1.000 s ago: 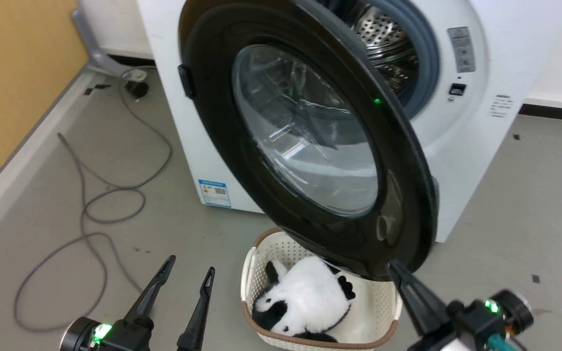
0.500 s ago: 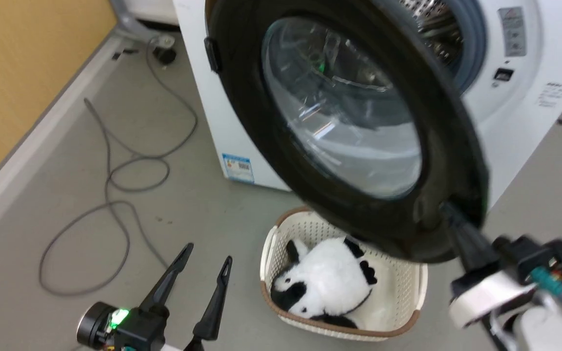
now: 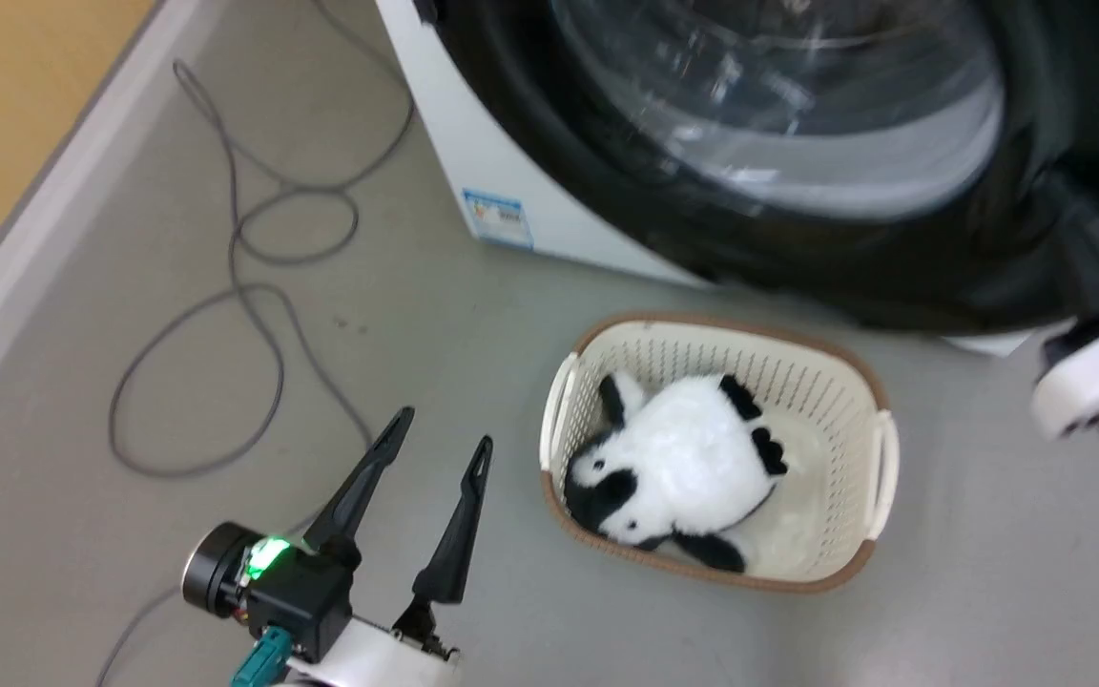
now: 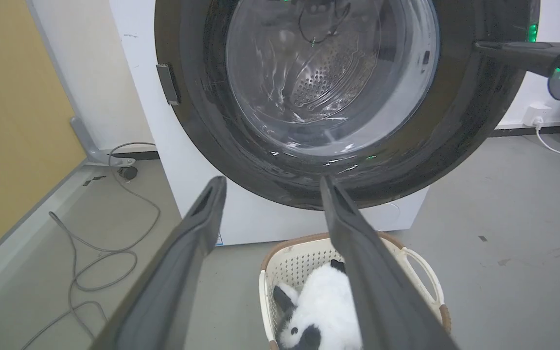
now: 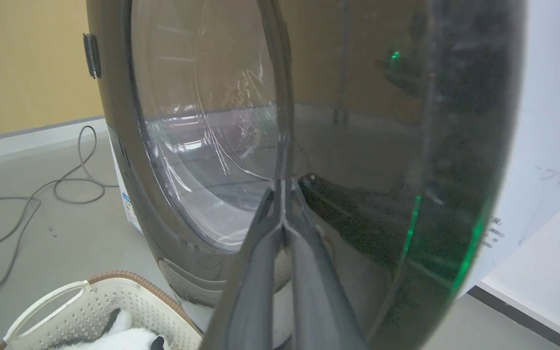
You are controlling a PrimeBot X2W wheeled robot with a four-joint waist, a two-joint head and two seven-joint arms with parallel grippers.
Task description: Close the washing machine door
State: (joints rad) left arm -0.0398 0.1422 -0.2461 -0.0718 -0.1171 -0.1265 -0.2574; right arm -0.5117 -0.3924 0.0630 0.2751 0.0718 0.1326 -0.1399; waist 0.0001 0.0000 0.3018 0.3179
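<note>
my right gripper (image 5: 282, 194) has moved along with the washing machine door (image 4: 455, 121) and now presses on its glossy rim, fingers pinched together on nothing. my head camera dipped too, so the scene's slide is my own doing. the door stands partly swung toward the washing machine (image 4: 134, 73), not latched yet, i judge. my left gripper (image 3: 445, 426) hangs spread wide beside the basket (image 3: 879, 448).

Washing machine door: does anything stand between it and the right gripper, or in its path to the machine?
Nothing visible stands between them: the right gripper, fingers together, has its tips on the washing machine door at the glossy rim. The basket sits below the door's lower edge. The gap behind the door is hidden.
</note>
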